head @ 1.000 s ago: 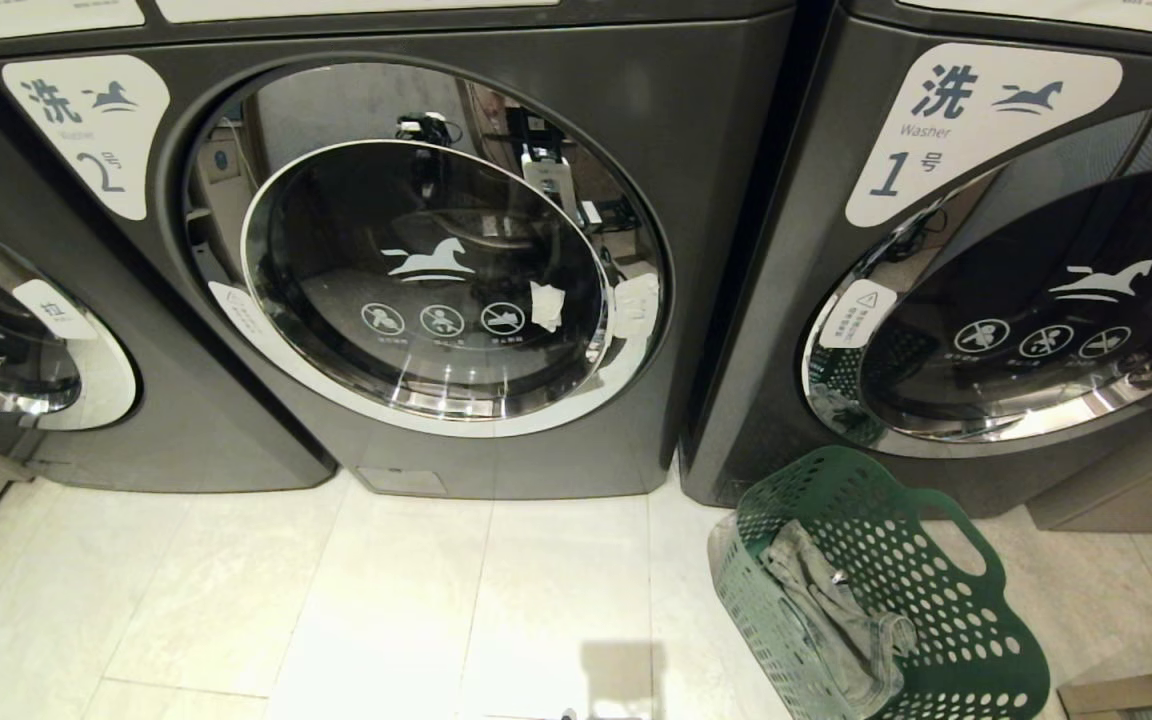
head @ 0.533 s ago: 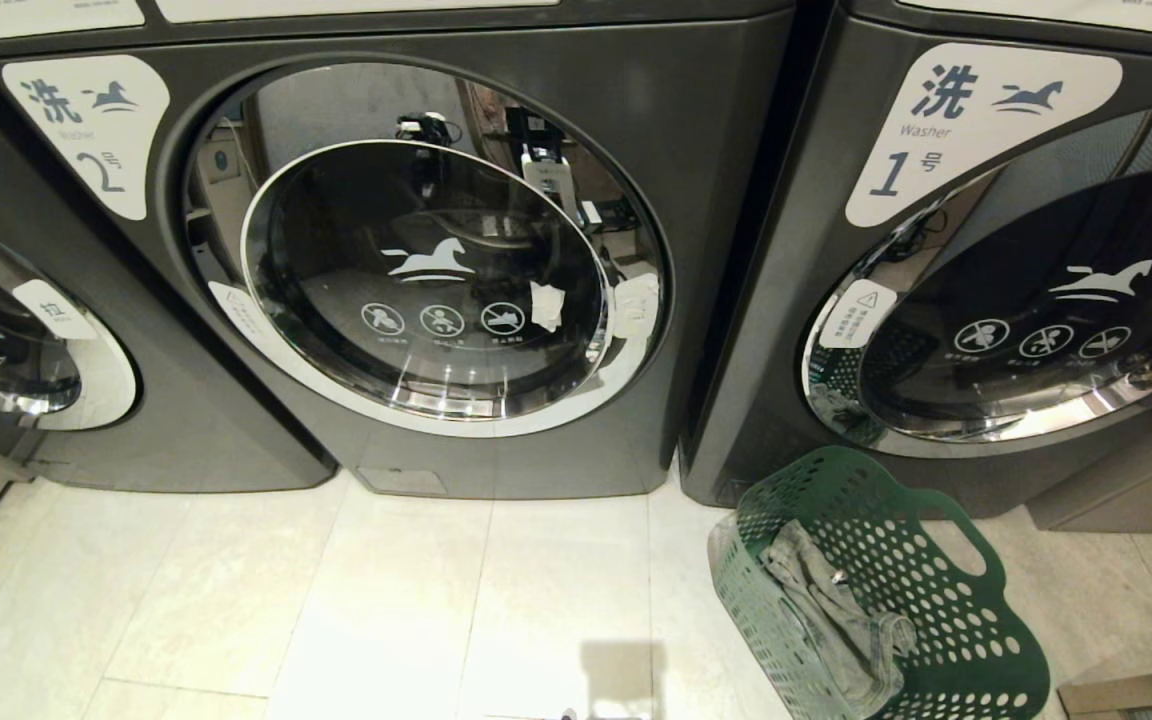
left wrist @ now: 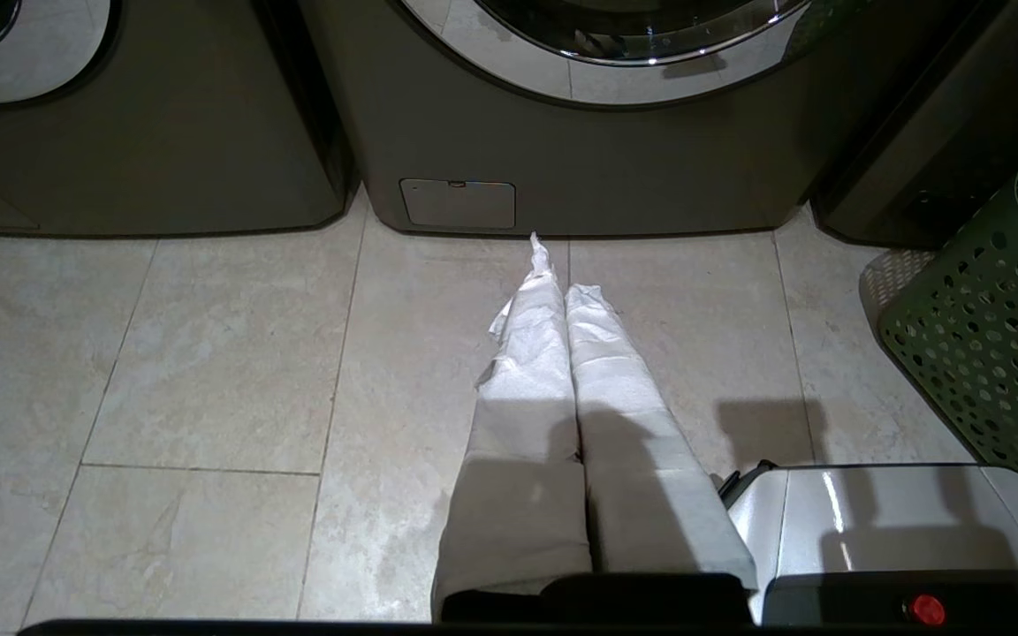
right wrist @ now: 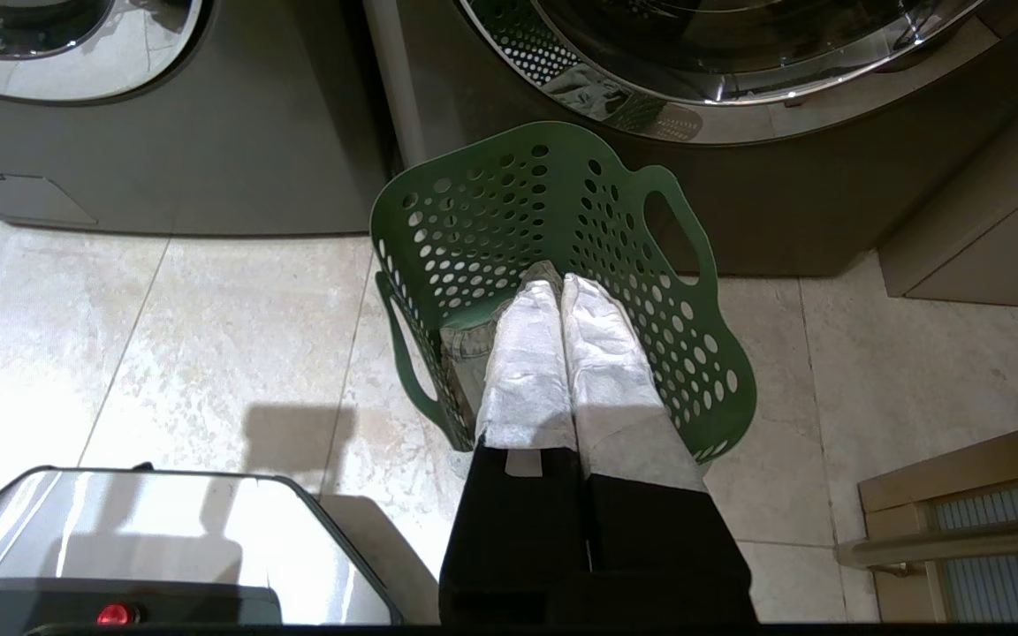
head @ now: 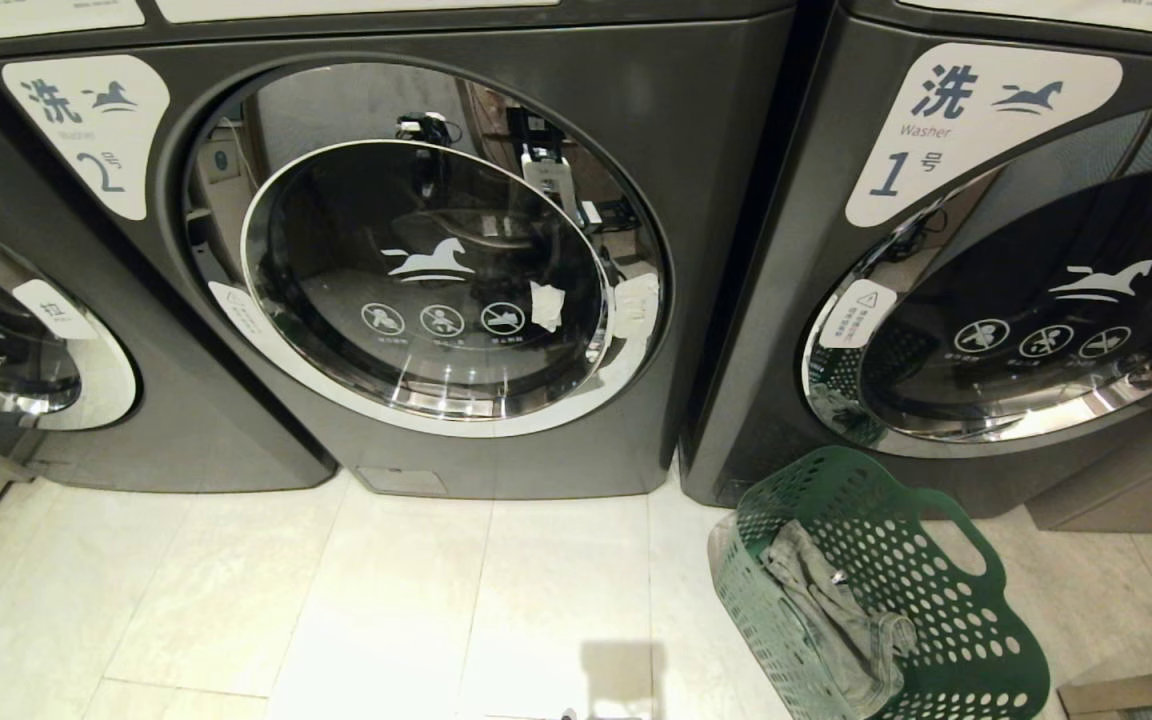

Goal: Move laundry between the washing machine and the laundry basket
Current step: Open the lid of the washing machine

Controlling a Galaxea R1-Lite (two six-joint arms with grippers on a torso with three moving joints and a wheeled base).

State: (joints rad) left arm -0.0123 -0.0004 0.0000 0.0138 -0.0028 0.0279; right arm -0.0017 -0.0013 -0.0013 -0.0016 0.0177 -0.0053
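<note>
Step in hand: start of the transfer, judged; nothing yet gripped, door not yet opened.
Washing machine (head: 416,270): middle front-loader marked 2, round door (head: 426,280) closed.
Laundry basket (head: 976,640): on the floor (head: 336,600) at the near right, in front of the neighbouring machine (head: 986,250) marked 1, upright with its mouth facing up.
Laundry (head: 836,620): crumpled grey-green garment lying inside the basket against its near wall.
Left end effector (left wrist: 562,283): low over bare floor tiles in front of the middle machine; cloth-wrapped fingers pressed together, holding nothing.
Right end effector (right wrist: 562,291): pointed toward the basket mouth, above the garment; fingers closed against each other, empty; contact with the garment not discernible.
Direction of transfer: basket to machine, judged from the garment lying in the basket.
Next move, judged: door of machine 2 to be pulled open first, likely by the left end effector; fingers to be spread before any grasp.
Afterwards, judged: right end effector to be opened, lowered onto the garment, closed on a fold.
</note>
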